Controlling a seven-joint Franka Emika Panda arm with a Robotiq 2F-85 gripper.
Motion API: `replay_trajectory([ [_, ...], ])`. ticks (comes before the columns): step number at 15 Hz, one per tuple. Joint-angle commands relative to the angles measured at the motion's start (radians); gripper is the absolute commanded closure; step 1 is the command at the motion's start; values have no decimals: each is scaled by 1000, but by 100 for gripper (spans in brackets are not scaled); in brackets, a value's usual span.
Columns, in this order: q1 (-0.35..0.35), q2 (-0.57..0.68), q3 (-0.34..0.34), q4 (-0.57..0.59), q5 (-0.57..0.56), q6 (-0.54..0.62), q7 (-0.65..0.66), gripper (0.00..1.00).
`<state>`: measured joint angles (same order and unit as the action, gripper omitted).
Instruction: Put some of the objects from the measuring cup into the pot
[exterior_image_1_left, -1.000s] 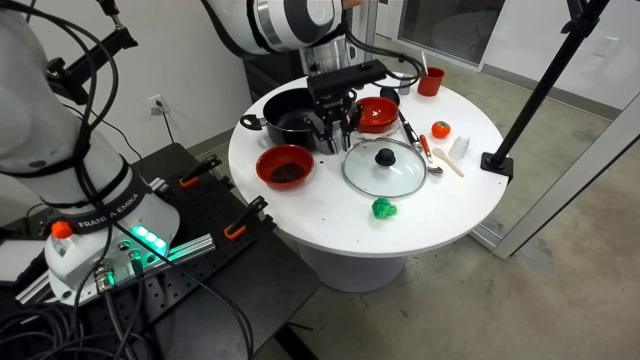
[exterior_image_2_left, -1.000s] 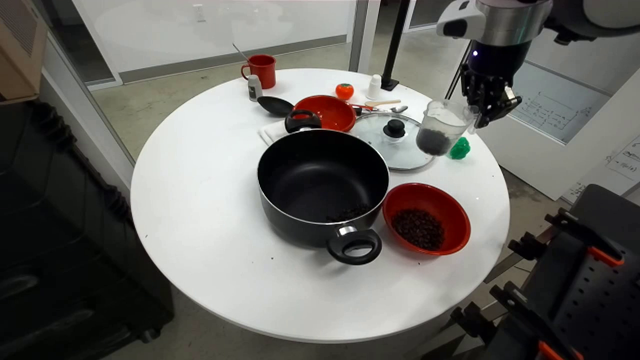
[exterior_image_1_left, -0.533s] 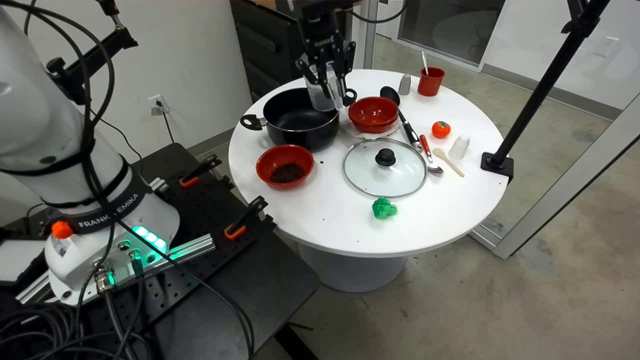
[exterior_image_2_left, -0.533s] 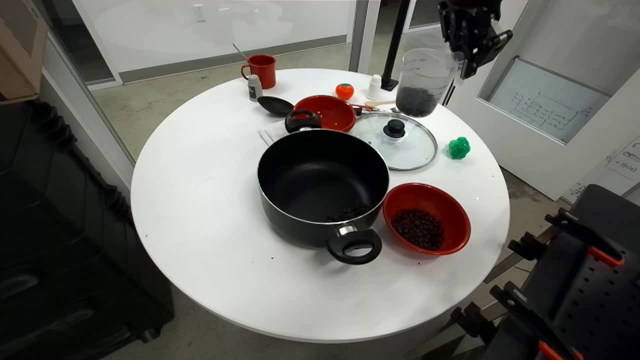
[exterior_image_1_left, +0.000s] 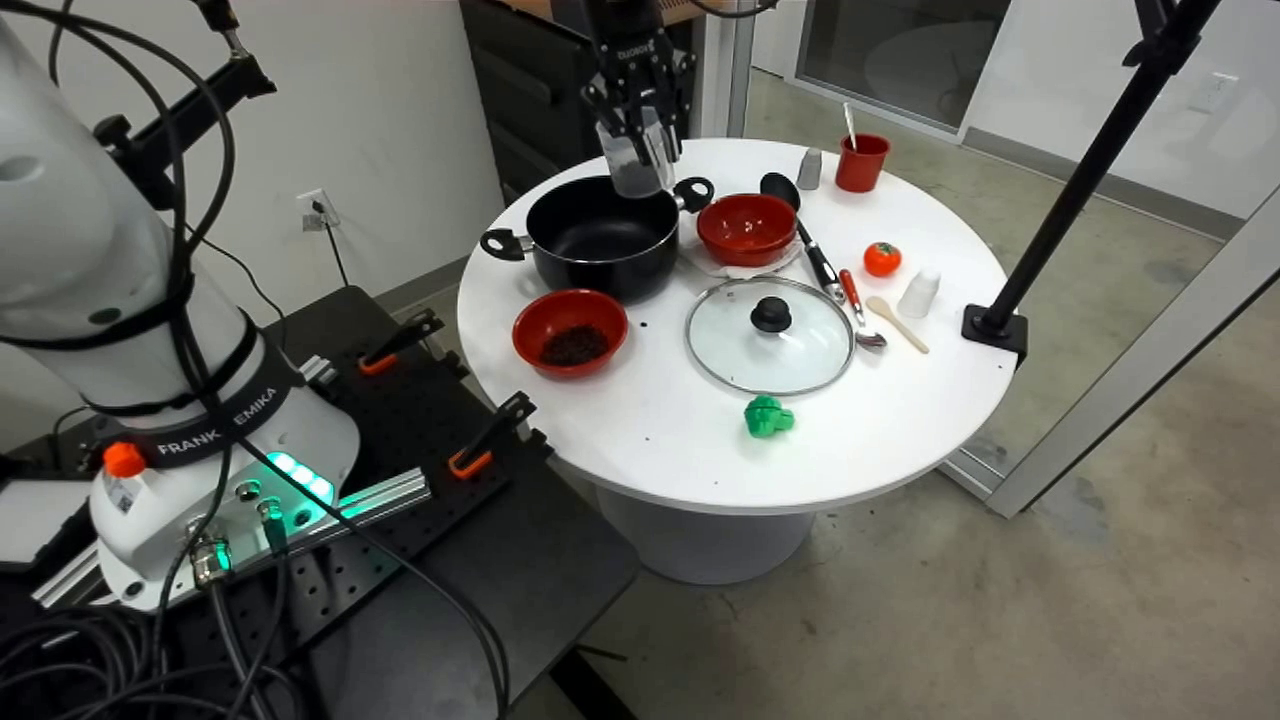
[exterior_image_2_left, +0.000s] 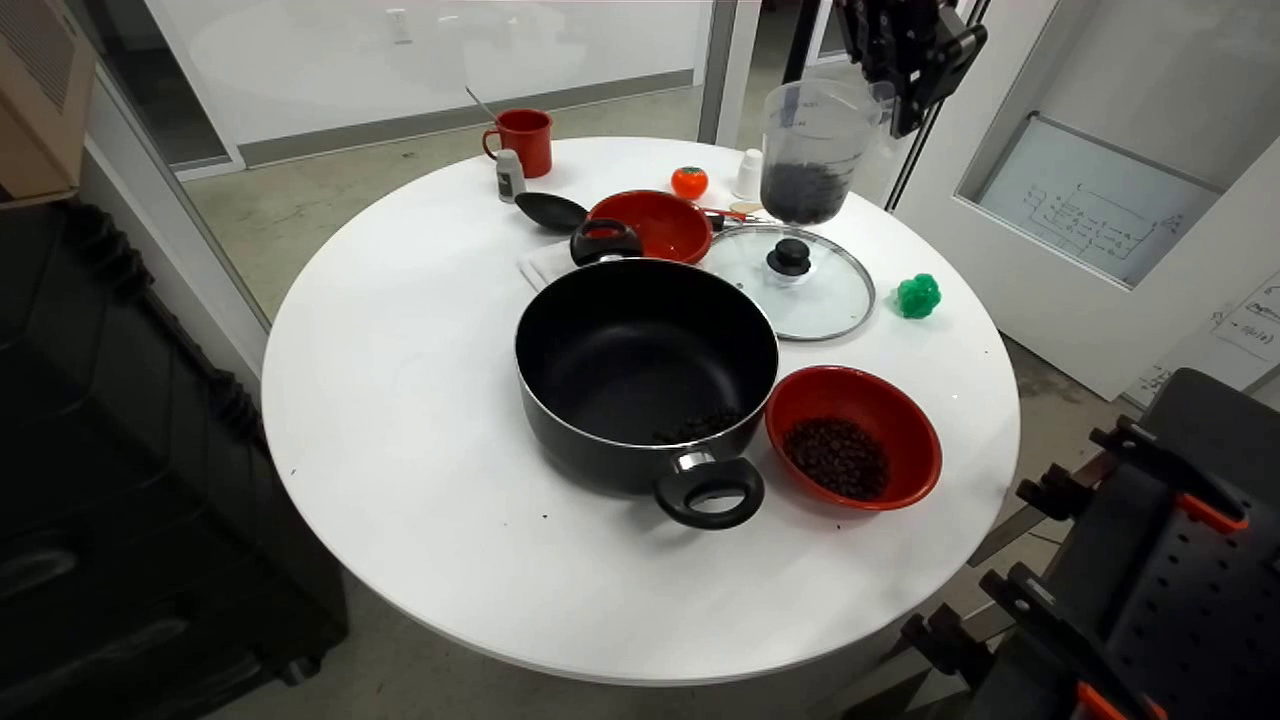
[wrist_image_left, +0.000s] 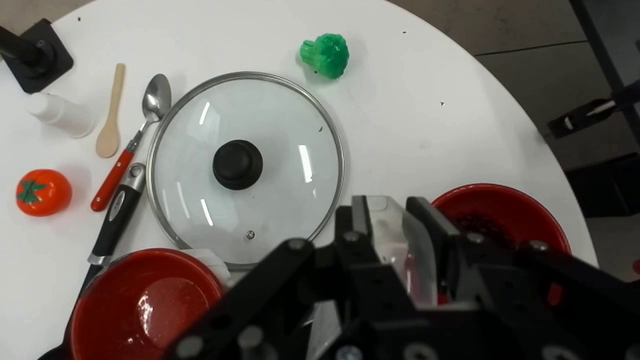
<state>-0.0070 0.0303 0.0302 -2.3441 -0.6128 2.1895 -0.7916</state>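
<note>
The measuring cup (exterior_image_2_left: 815, 140) is clear and holds dark beans in its lower part. My gripper (exterior_image_1_left: 645, 125) is closed around its handle and holds it high in the air, roughly upright. The handle also shows between the fingers in the wrist view (wrist_image_left: 392, 220). The black pot (exterior_image_2_left: 600, 455), with black handles, stands on the white table. A few dark beans lie inside it on the side near the red bean bowl. The cup overlaps the pot's far rim in an exterior view (exterior_image_1_left: 632, 165), but appears above the lid in an exterior view (exterior_image_2_left: 820, 110).
A red bowl of beans (exterior_image_2_left: 905, 440) stands against the pot. Another red bowl (exterior_image_1_left: 748, 235), the glass lid (exterior_image_1_left: 735, 350) with black knob, a green broccoli (exterior_image_1_left: 767, 416), a tomato (exterior_image_1_left: 882, 259), spoons, a black ladle (exterior_image_2_left: 550, 210) and a red mug (exterior_image_2_left: 530, 145) are also on the table.
My gripper has risen with the measuring cup and moved toward the pot's side. The cup stays in its grip. The beans in the pot and the other objects look unchanged.
</note>
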Motion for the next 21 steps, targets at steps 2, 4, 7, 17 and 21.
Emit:
replay_trajectory([
  [2, 6, 1, -6, 2, 1, -2, -1, 74],
  [4, 6, 1, -6, 2, 1, -2, -1, 74],
  [7, 6, 1, -6, 2, 1, -2, -1, 74],
  [17, 51, 52, 33, 92, 8, -48, 121, 94],
  [21, 70, 106, 40, 149, -56, -100, 220, 94],
])
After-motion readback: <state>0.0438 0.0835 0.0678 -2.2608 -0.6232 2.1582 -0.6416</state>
